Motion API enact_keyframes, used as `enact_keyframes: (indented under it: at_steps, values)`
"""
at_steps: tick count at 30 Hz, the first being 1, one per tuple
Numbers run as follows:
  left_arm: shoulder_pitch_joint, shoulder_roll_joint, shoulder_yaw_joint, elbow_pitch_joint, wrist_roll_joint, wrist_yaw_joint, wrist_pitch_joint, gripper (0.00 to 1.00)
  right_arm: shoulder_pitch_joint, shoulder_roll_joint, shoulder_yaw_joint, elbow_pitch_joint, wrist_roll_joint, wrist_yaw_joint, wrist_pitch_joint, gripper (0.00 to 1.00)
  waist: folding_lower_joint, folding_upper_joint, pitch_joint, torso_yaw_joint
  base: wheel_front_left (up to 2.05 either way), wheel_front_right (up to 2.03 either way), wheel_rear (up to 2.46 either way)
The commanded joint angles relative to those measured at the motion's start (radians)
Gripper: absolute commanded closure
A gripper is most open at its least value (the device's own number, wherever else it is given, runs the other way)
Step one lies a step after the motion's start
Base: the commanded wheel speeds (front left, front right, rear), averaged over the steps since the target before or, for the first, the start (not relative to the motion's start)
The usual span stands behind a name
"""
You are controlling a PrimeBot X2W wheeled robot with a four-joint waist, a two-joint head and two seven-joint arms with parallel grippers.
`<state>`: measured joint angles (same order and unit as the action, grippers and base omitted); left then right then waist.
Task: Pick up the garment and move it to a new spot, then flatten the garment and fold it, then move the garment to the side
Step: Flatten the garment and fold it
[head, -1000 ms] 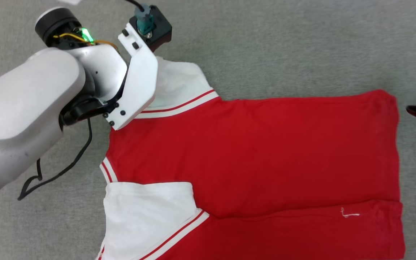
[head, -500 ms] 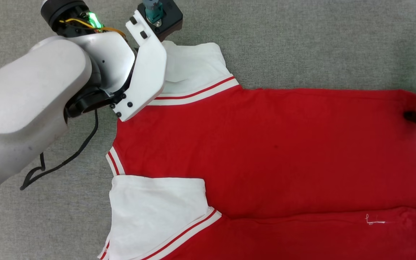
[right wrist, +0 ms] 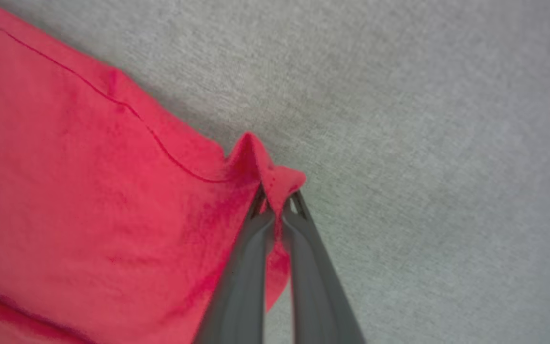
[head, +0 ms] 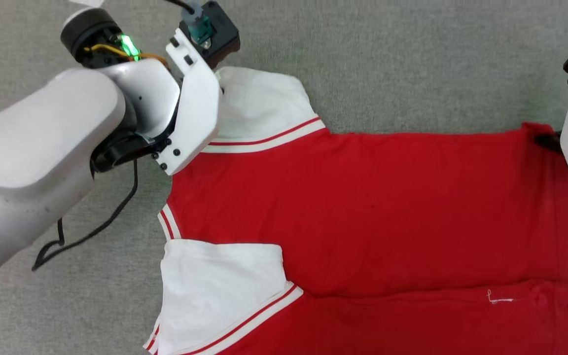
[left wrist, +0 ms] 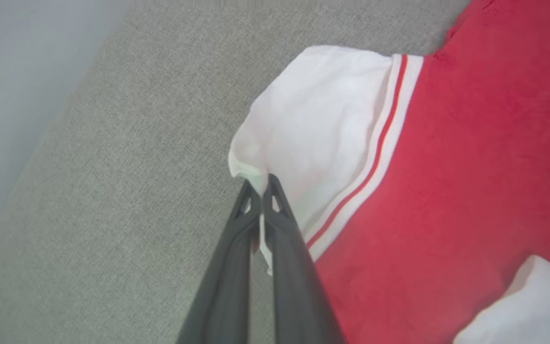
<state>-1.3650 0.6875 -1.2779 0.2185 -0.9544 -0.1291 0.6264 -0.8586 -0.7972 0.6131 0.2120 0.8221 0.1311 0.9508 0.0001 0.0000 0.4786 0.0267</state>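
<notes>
Two grips at last: your right gripper (right wrist: 277, 196) now pinches the shirt (head: 363, 207) by its hem corner (right wrist: 275, 174), left gripper (left wrist: 260, 184) the sleeve (left wrist: 313, 124); folding can start.

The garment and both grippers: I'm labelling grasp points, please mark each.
garment (head: 363, 197), head view, middle of the red body.
left gripper (left wrist: 260, 184), left wrist view, fingertips pinching the white sleeve edge.
right gripper (right wrist: 277, 196), right wrist view, fingertips pinching a red corner.

Right gripper (right wrist: 277, 203) was open off the hem a second ago; I now have it clamped on the garment (right wrist: 89, 200).
</notes>
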Motion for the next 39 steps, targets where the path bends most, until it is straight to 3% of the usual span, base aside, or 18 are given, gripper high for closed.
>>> enact_keyframes:
  at_steps: [1,11,20,28,33,39]
  values:
    - [0.024,-0.002,0.003,0.006,-0.01,0.0,-0.019,1.0,0.016,0.006,-0.005,0.008,0.008,-0.001,-0.024,1.0,-0.0001,0.0,-0.054,-0.002,0.0,0.0,0.0]
    - [0.157,0.048,0.003,-0.036,-0.036,0.015,-0.096,1.0,0.148,-0.03,0.007,-0.034,0.047,-0.001,-0.169,1.0,-0.0001,0.0,-0.235,-0.005,0.0,0.0,0.0]
    - [0.35,0.174,-0.001,-0.224,-0.035,0.084,-0.117,1.0,0.337,-0.082,-0.013,-0.091,0.08,-0.001,-0.268,1.0,-0.0001,0.0,-0.35,0.005,0.0,0.0,0.0]
    - [0.573,0.245,-0.002,-0.346,-0.036,0.132,-0.098,1.0,0.547,-0.124,-0.044,-0.133,0.108,-0.001,-0.321,1.0,-0.0001,0.0,-0.41,0.016,0.0,0.0,0.0]
    - [0.704,0.262,-0.001,-0.367,-0.022,0.146,-0.086,1.0,0.662,-0.123,-0.051,-0.134,0.12,-0.001,-0.345,1.0,-0.0001,0.0,-0.412,0.017,0.0,0.0,0.0]
    - [0.776,0.239,-0.003,-0.326,-0.011,0.156,-0.104,1.0,0.724,-0.093,-0.039,-0.118,0.107,-0.001,-0.354,1.0,-0.0001,0.0,-0.376,0.015,0.0,0.0,0.0]
